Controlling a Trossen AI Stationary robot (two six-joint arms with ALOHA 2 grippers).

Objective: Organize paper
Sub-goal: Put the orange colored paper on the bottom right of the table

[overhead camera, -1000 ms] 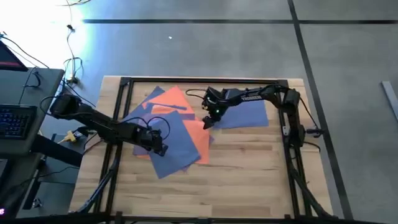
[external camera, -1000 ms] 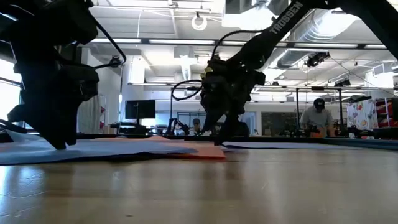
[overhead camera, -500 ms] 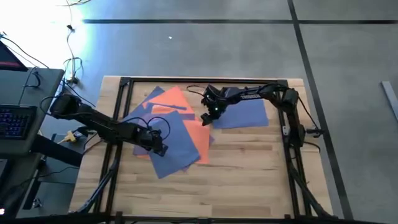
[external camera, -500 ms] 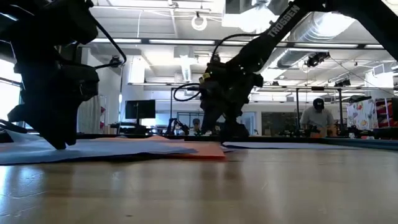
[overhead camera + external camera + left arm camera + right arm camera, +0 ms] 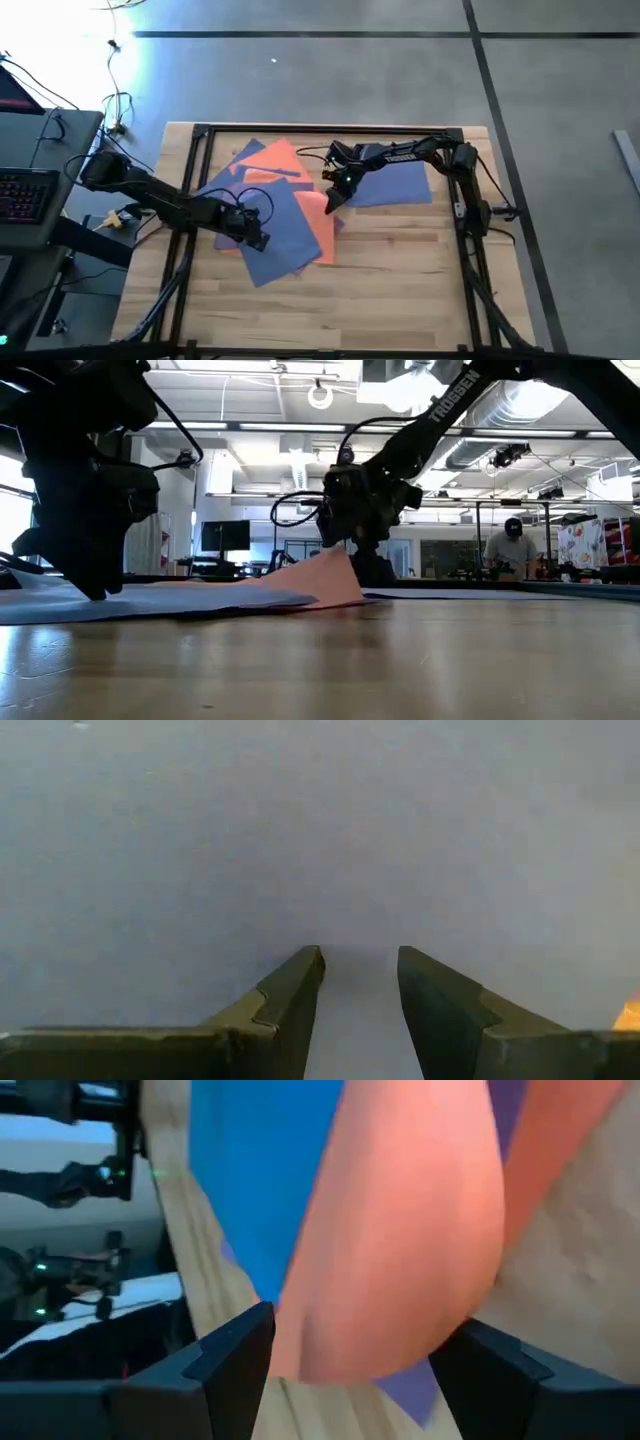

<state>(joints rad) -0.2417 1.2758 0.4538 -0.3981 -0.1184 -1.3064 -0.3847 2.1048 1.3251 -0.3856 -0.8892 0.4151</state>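
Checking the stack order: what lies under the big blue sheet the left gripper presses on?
Under the blue sheet, an orange sheet shows past its edges; the left gripper pins it. Parts of other blue and purple sheets show beneath too.

Lab: exposed ducts (image 5: 500,405), monitors (image 5: 225,537), workbenches behind.

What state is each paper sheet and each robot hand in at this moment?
orange sheet: one edge lifted off the table, between the right hand's fingers.
blue sheet: flat, under the left hand.
right hand: fingers apart, the orange sheet bulging between them.
left hand: open, tips on the blue sheet.
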